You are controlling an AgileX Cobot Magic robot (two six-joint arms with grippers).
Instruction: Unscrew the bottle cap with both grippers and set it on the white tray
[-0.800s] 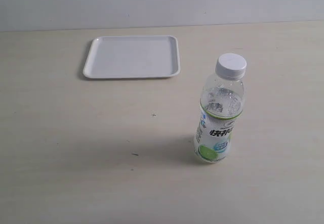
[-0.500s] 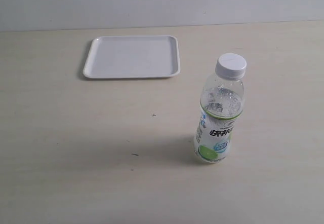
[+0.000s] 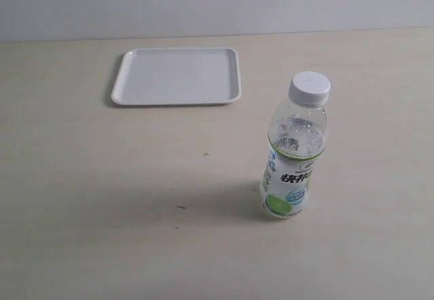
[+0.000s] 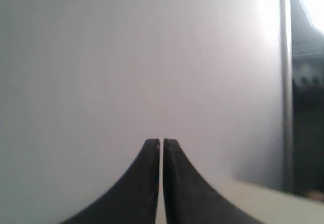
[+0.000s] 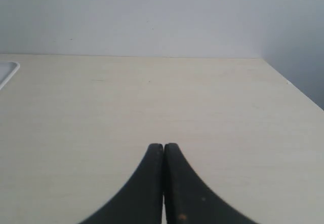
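Upright bottle [image 3: 291, 157], long axis vertical, cap [image 3: 309, 87] up

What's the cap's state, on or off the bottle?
On. The bottle cap sits square on the neck of the upright bottle, apart from the white tray.

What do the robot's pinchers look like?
The left gripper has two smooth black fingers, wide at the base and curving up to narrow blunt tips. The right gripper looks the same, with a few tiny pale specks. No cables or labels are visible.
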